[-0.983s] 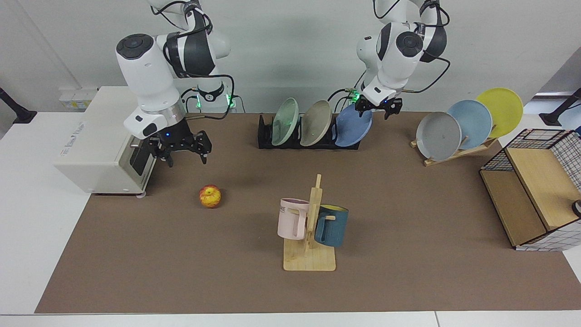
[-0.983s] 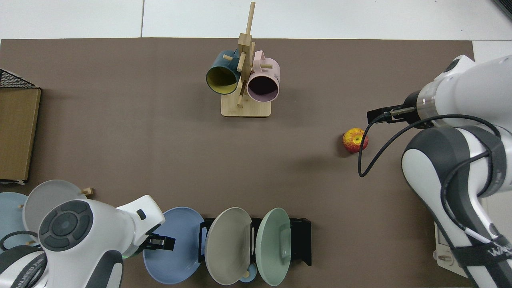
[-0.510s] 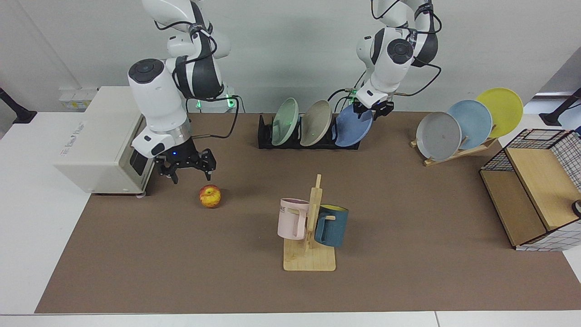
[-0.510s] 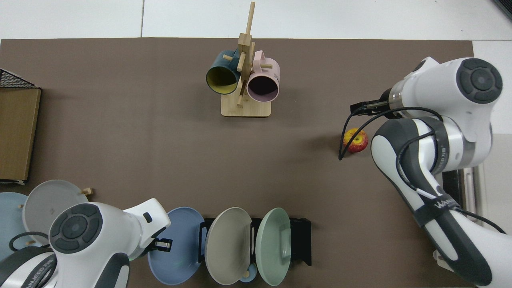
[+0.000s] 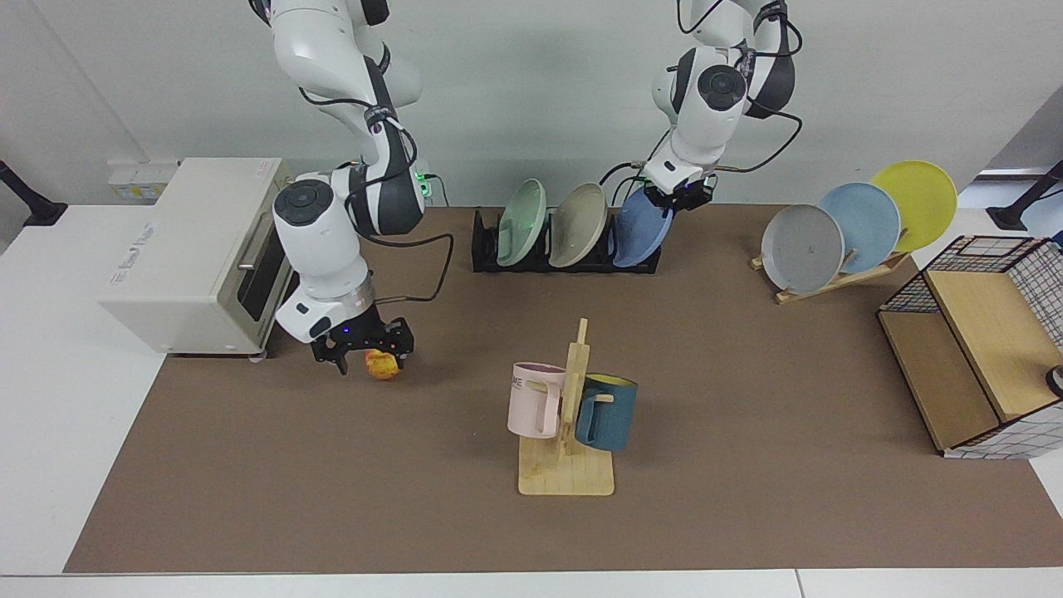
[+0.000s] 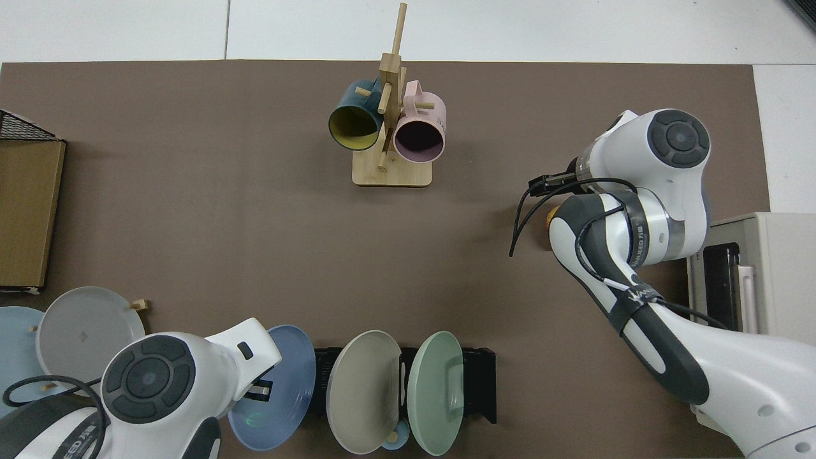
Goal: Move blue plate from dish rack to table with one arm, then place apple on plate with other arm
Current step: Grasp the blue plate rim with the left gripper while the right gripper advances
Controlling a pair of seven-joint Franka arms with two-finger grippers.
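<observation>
Nothing is finished yet, operator: your blue plate (image 5: 638,235) sits in the end slot of the black dish rack (image 5: 486,249) along the far edge of the counter (image 5: 747,498), and no plate lies flat on the mat. Your left claw (image 5: 683,193) is down at the plate's upper rim, arm folded steeply from above; in the top view (image 6: 258,390) the wrist covers the fingers, so you cannot tell whether they are clamped on the rim. The lift-out and set-down are both left to do. Meanwhile your right claw (image 5: 363,353) has dropped low beside the toaster oven (image 5: 191,257), fingers spread apart with the apple (image 5: 383,364) still below them, not visibly pinched. From above only a sliver of apple (image 6: 551,220) shows under the arm. I'd judge the apple grasp is being readied ahead of the plate's set-down
</observation>
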